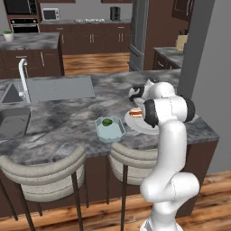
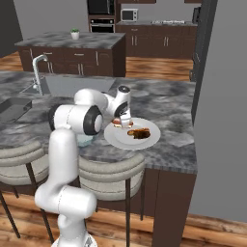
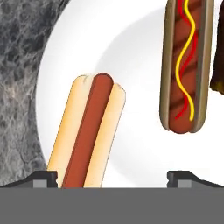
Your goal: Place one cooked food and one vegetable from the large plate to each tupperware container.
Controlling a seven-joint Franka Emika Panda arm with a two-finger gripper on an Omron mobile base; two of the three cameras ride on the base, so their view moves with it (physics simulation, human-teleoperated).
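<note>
The large plate [image 3: 135, 148] is white and lies on the counter's right part [image 1: 135, 127] [image 2: 144, 142]. On it lies a red sausage in a pale bun [image 3: 89, 131] [image 1: 135, 113]. Beside it is an orange-brown grilled piece with yellow and red stripes [image 3: 186, 65] [image 2: 139, 133]. My gripper [image 3: 114, 179] [image 2: 124, 120] hangs open just above the plate, with the bun's near end between its fingertips. The pale blue-green octagonal tub [image 1: 111, 131] left of the plate holds a dark green vegetable [image 1: 107, 122]. The grey rectangular tub [image 1: 13, 122] sits far left.
A dark brown piece [image 3: 218, 74] shows near the plate's middle. The steel sink [image 1: 58, 88] with its faucet [image 1: 22, 79] lies behind the tubs. Two padded stools [image 1: 45, 173] stand against the counter front. A grey wall [image 2: 219, 96] rises right of the counter.
</note>
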